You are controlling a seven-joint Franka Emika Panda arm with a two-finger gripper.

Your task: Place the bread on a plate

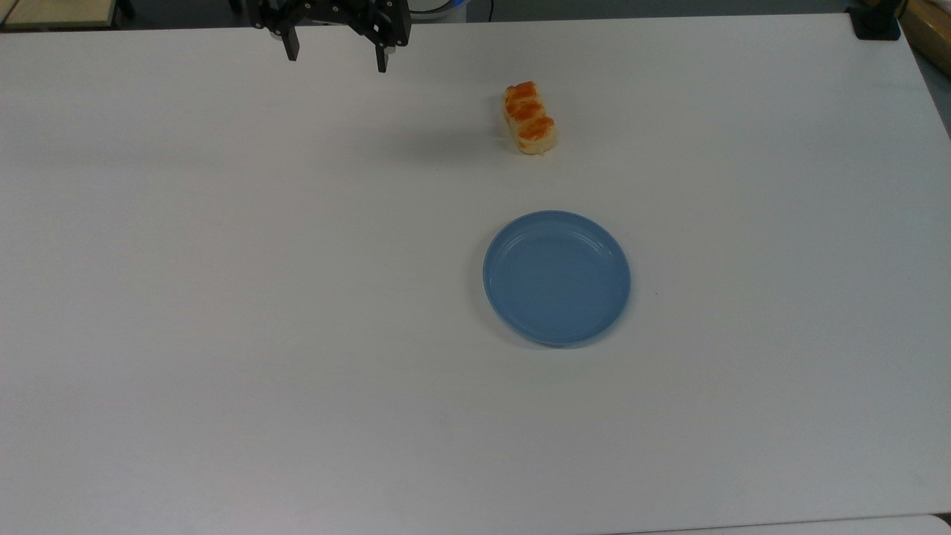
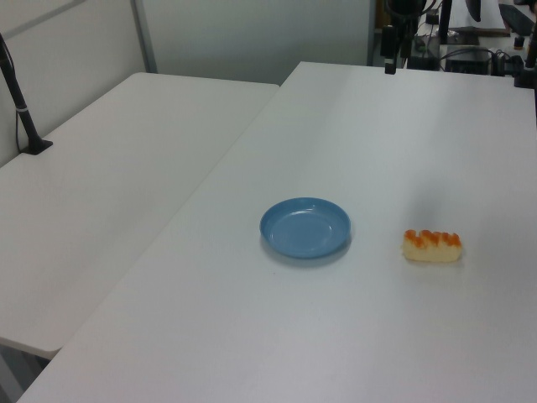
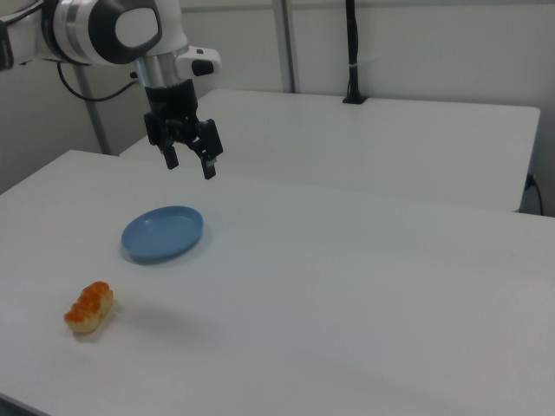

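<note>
The bread (image 1: 530, 118), a small pale-yellow loaf with orange-brown glazed bumps, lies on the white table (image 1: 223, 297), above the plate in the top view. It also lies at the left view's right (image 2: 432, 245) and the right view's lower left (image 3: 88, 307). The round light-blue plate (image 1: 556, 278) (image 2: 305, 227) (image 3: 162, 233) holds nothing. My gripper (image 1: 336, 62) (image 3: 190, 165) hangs open in the air, well left of the bread at the top view's upper edge, with nothing between its fingers.
A second white table (image 2: 101, 193) adjoins along the left view's left. A black pole (image 3: 352, 52) stands on the far table in the right view. A black clamp (image 1: 875, 22) sits at the top view's upper right corner.
</note>
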